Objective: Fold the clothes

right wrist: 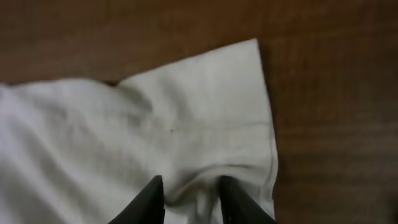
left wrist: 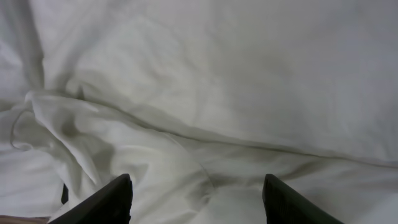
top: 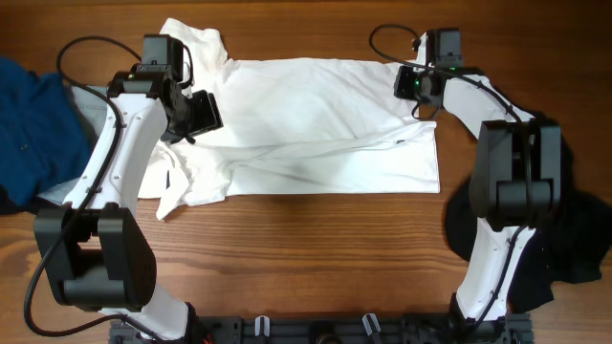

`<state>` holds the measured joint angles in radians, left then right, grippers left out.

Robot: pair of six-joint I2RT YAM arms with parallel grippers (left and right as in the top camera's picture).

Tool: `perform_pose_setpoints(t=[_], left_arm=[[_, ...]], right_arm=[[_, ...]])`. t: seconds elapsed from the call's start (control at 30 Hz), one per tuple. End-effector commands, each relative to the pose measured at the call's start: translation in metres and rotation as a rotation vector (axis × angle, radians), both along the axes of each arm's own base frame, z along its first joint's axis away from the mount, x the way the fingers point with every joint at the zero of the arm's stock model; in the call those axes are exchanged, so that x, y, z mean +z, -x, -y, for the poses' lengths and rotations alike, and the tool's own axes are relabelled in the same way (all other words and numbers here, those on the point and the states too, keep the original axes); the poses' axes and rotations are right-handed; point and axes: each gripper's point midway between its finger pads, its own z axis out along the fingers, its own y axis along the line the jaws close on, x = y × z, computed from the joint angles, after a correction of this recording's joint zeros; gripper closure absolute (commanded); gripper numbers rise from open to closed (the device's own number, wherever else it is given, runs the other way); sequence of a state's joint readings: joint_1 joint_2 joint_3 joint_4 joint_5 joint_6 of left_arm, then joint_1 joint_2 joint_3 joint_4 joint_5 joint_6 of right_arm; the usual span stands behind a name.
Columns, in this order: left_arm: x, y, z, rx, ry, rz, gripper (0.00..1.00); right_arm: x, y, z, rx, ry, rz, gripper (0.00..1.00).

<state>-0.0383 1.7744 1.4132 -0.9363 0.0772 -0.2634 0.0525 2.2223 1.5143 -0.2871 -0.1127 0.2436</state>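
Looking first at the left tool [left wrist: 196, 180], I see its two fingers [left wrist: 115, 202] spread wide with nothing in them. It hangs over the rumpled end of the white shirt [top: 316, 115], where the cloth makes soft ridges.

The right tool [right wrist: 191, 180] is at the far corner of the hem end. Its fingers are close together and a small bump of cloth sits between them. I cannot tell if they are really pinching it. The corner tip lies flat on the desk [top: 306, 248] just past them.

The shirt lies sideways across the middle of the desk, sleeves toward the left arm and hem toward the right arm. I think the folding has begun. One long crease runs across the body, near the small dark label [top: 397, 143], where the near side is already folded over. The near sleeve [top: 191, 186] is bunched and sticks out, and the far sleeve [top: 196, 40] pokes out too. Tucking in both sleeves and folding the rest of the body look left to do.

The hem edge and the long near edge look straight, so they should be easy to line up. The sleeve end is lumpy.

Bare wood in front of the shirt gives good room to move. A thinner strip lies behind it. A blue cloth [top: 29, 124] sits close by the left arm, and a dark cloth [top: 574, 239] lies by the right arm, so the sides are tighter.
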Motion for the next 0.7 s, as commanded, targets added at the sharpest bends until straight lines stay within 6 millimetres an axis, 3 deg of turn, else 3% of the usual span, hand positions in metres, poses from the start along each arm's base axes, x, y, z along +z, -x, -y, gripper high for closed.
perform_pose_setpoints(t=[0.0,0.2,0.33,0.43,0.53,0.63,0.67], left_arm=[[0.005,0.001,0.001,-0.01,0.006,0.006,0.33],[0.005,0.002,0.001,-0.01,0.006,0.002,0.33],[0.005,0.001,0.001,-0.011,0.005,0.006,0.31],[0.008,-0.007,0.0,-0.008,0.007,0.042,0.24],[0.014,-0.024,-0.002,-0.022,0.002,0.117,0.19],[0.028,-0.051,-0.014,-0.036,-0.014,0.237,0.18],[0.038,-0.067,-0.024,-0.014,-0.006,0.303,0.18]], right_arm=[[-0.026,-0.01,0.022,-0.105,0.065,0.012,0.68],[0.018,-0.044,0.04,-0.144,0.14,0.111,0.64],[0.042,-0.044,0.041,-0.098,0.176,0.065,0.53],[0.073,-0.025,0.039,-0.086,0.166,-0.002,0.42],[0.103,0.014,0.019,-0.014,0.065,-0.093,0.3],[0.117,0.049,0.006,0.026,-0.001,-0.189,0.11],[0.118,0.061,0.003,0.034,-0.017,-0.23,0.1]])
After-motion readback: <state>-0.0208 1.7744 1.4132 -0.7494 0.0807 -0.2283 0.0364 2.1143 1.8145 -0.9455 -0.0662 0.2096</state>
